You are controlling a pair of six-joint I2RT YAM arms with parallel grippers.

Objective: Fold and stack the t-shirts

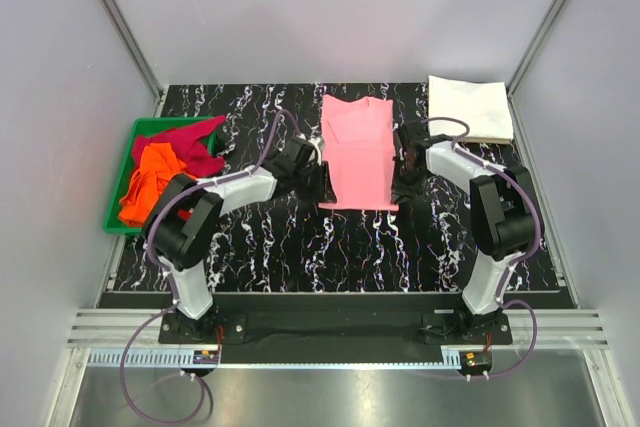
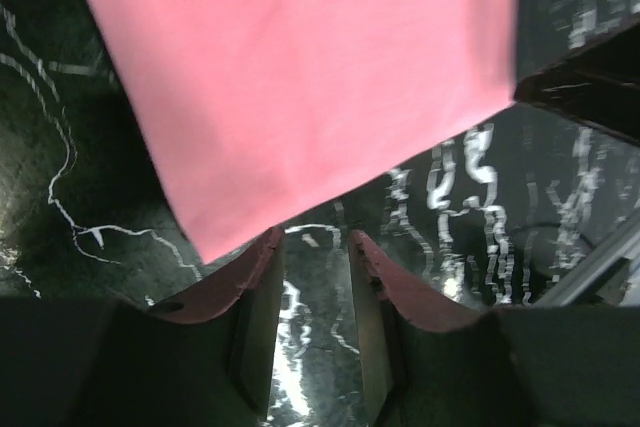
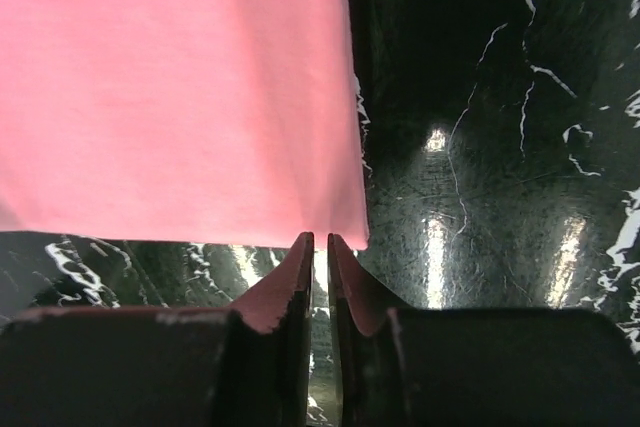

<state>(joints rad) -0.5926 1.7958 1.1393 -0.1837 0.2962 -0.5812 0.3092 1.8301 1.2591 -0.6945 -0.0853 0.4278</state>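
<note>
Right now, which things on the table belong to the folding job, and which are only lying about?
For the job: pink t-shirt, white t-shirt, orange t-shirt, dark red t-shirt.
Only lying about: green tray, which holds the orange and dark red ones; marbled table.

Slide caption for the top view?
Left gripper and right gripper flank pink shirt; folded white shirt back right; orange shirt, red shirt in green tray.

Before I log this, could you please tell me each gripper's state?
Left gripper: open, holding nothing.
Right gripper: nearly closed at the pink t-shirt; grip cannot be told.
</note>
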